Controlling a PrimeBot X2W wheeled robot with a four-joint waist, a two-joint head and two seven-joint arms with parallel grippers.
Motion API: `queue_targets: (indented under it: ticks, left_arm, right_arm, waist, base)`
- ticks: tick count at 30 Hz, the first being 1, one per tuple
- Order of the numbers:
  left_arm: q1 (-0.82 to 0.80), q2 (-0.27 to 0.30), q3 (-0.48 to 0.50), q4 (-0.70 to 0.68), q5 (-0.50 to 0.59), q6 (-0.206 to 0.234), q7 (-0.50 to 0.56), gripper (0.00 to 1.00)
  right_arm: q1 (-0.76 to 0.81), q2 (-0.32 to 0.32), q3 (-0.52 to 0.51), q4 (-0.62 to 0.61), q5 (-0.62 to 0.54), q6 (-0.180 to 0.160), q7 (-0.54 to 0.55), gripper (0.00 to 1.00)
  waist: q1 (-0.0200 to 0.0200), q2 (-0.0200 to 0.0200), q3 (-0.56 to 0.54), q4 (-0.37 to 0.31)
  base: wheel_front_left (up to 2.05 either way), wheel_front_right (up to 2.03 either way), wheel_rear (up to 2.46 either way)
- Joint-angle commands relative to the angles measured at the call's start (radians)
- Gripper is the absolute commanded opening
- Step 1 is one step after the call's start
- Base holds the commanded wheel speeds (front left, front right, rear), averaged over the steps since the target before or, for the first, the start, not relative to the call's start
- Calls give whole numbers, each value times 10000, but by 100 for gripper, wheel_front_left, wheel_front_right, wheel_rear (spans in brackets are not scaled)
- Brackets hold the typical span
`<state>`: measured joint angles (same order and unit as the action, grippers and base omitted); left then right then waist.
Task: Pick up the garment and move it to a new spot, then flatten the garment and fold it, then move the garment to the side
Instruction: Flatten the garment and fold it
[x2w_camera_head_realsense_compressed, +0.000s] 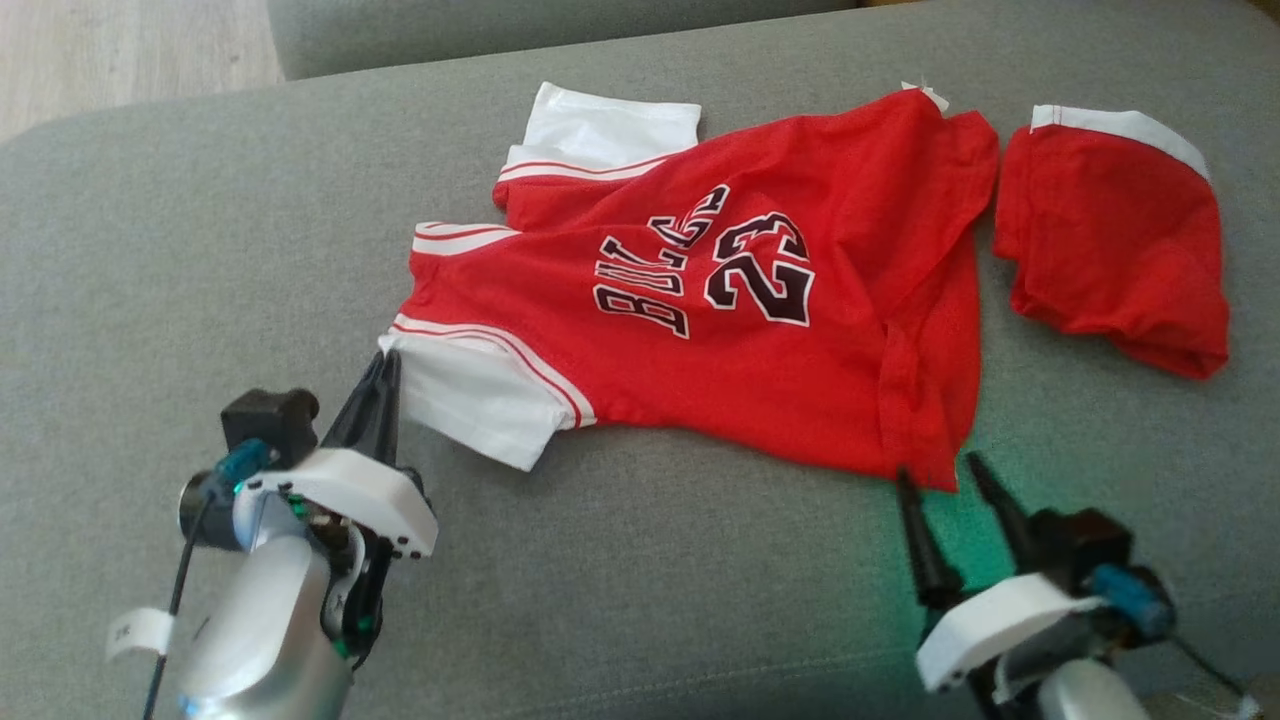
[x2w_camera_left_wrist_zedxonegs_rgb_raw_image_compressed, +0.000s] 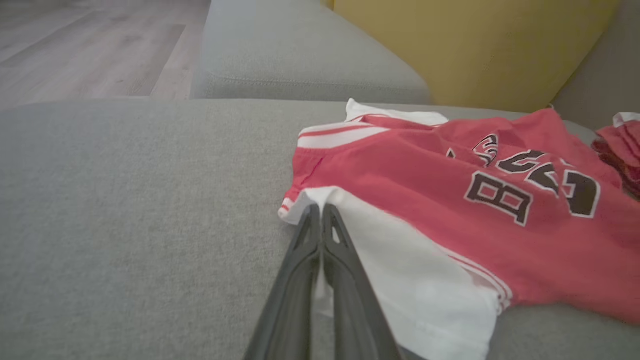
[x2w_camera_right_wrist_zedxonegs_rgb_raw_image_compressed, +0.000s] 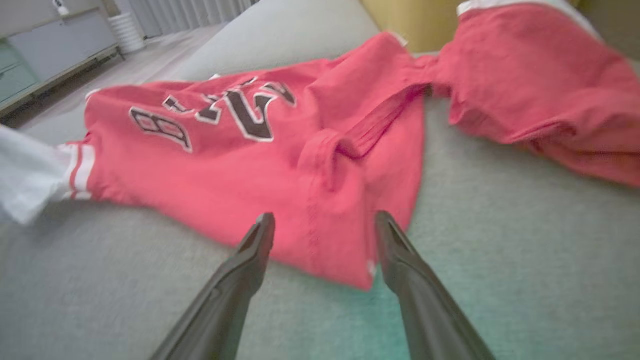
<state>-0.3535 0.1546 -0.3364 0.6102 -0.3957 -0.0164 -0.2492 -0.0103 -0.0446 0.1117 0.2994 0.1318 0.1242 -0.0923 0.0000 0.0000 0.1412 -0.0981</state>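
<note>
**Left fingers pinch the jersey sleeve, right fingers wide at the hem**

A red jersey (x2w_camera_head_realsense_compressed: 800, 380) (x2w_camera_left_wrist_zedxonegs_rgb_raw_image_compressed: 425, 200) (x2w_camera_right_wrist_zedxonegs_rgb_raw_image_compressed: 250, 170) lies spread across the middle of a grey sofa cushion (x2w_camera_head_realsense_compressed: 200, 250) (x2w_camera_left_wrist_zedxonegs_rgb_raw_image_compressed: 125, 200) (x2w_camera_right_wrist_zedxonegs_rgb_raw_image_compressed: 500, 225). Its black-and-white letters and the number 23 face up. The neck end points toward the cushion's left edge and the hem toward its right. The cloth is not flat: a raised fold runs across the body near the hem.

The near white sleeve (x2w_camera_head_realsense_compressed: 470, 395) (x2w_camera_left_wrist_zedxonegs_rgb_raw_image_compressed: 400, 270) (x2w_camera_right_wrist_zedxonegs_rgb_raw_image_compressed: 20, 175) reaches toward the cushion's near edge. The other white sleeve (x2w_camera_head_realsense_compressed: 600, 125) lies toward the far edge.

The left gripper (x2w_camera_head_realsense_compressed: 385, 365) (x2w_camera_left_wrist_zedxonegs_rgb_raw_image_compressed: 320, 210) has its fingers pressed together on the outer edge of the near sleeve. In the left wrist view, white cloth shows between them.

The right gripper (x2w_camera_head_realsense_compressed: 938, 470) (x2w_camera_right_wrist_zedxonegs_rgb_raw_image_compressed: 324, 219) sits low at the jersey's near hem corner with its fingers spread wide. One finger is on each side of that corner, and they hold nothing. A green glow falls on the cushion beside it.

A pair of red shorts (x2w_camera_head_realsense_compressed: 1110, 240) (x2w_camera_left_wrist_zedxonegs_rgb_raw_image_compressed: 625, 145) (x2w_camera_right_wrist_zedxonegs_rgb_raw_image_compressed: 540, 85) with a white waistband lies crumpled just beside the jersey's hem, toward the cushion's far right corner. In the head view a strip of grey shows between the two.

Beyond the far edge are another grey cushion (x2w_camera_head_realsense_compressed: 500, 30) (x2w_camera_left_wrist_zedxonegs_rgb_raw_image_compressed: 300, 55), a yellow cushion (x2w_camera_left_wrist_zedxonegs_rgb_raw_image_compressed: 475, 45) and a pale wooden floor (x2w_camera_head_realsense_compressed: 120, 50) (x2w_camera_left_wrist_zedxonegs_rgb_raw_image_compressed: 75, 45).
</note>
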Motion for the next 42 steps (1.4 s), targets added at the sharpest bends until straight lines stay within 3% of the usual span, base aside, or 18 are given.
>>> queue_targets:
  ticks: [1, 9, 18, 25, 42]
  left_arm:
    - [-358, 273, 429, -320, 77, 53, -113, 0]
    - [-340, 247, 493, -681, 189, 69, -123, 0]
    - [-284, 204, 705, -1319, 403, 126, -125, 0]
    - [-252, 145, 711, -1460, 504, 54, -125, 0]
    - [31, 7, 795, -1327, 598, -73, -125, 0]
  right_arm:
    - [-130, -56, 348, -302, -27, 65, 0, 100]
    - [-135, -56, 1406, 175, 190, 65, 473, 100]
    - [-1112, -56, 1195, 1705, 269, 65, 667, 100]
    - [-2202, -56, 898, 2726, -126, 65, 165, 100]
    - [-2740, -56, -83, 1714, -932, 65, 39, 100]
  waist:
    - [0, 0, 10, 9]
    - [0, 0, 86, 65]
    - [0, 0, 225, 280]
    - [0, 0, 275, 462]
    - [0, 0, 104, 422]
  base:
    - [0, 0, 0]
    - [0, 0, 0]
    - [0, 0, 0]
    - [0, 0, 0]
    - [0, 0, 0]
